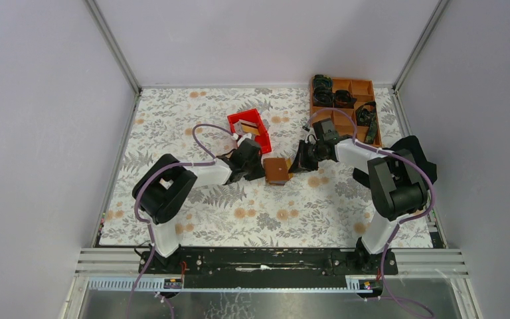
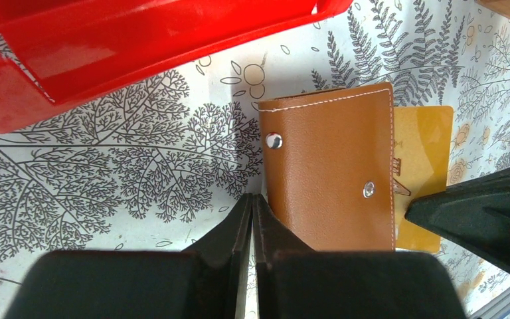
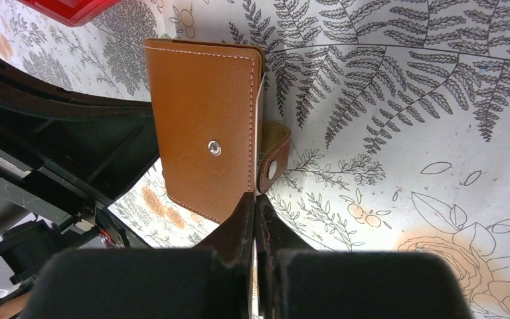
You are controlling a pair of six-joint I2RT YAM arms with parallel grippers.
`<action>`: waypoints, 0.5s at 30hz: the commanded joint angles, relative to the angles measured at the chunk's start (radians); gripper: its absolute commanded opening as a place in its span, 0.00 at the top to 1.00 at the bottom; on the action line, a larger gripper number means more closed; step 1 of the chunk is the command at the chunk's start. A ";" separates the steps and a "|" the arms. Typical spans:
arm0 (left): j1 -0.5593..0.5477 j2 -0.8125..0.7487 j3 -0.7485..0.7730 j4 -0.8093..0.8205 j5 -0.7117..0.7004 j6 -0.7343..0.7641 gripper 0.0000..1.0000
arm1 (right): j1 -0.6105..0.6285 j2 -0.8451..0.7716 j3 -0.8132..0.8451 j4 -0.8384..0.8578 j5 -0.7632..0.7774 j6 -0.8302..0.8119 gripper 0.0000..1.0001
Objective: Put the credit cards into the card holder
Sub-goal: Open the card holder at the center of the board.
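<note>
Card holder [image 1: 277, 170] at centre frame on the desk [image 1: 285, 212], folded; one yellow credit card [image 2: 425, 159] juts from its right edge in the left wrist view. My left hand [image 2: 252, 199] and right hand [image 3: 255, 199] flank it, both pressed together, empty. Seating that card remains, I judge.

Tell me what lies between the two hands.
The card holder lies between the left hand and right hand, shown in the top view.

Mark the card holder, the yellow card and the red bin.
card holder [image 2: 329, 173]: left wrist view, leather front face.
yellow card [image 2: 425, 146]: left wrist view, exposed face.
red bin [image 2: 106, 60]: left wrist view, side wall.
</note>
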 commanded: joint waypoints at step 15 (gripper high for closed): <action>-0.008 -0.026 -0.054 -0.194 -0.107 0.065 0.89 | -0.011 -0.051 -0.002 0.048 -0.048 0.026 1.00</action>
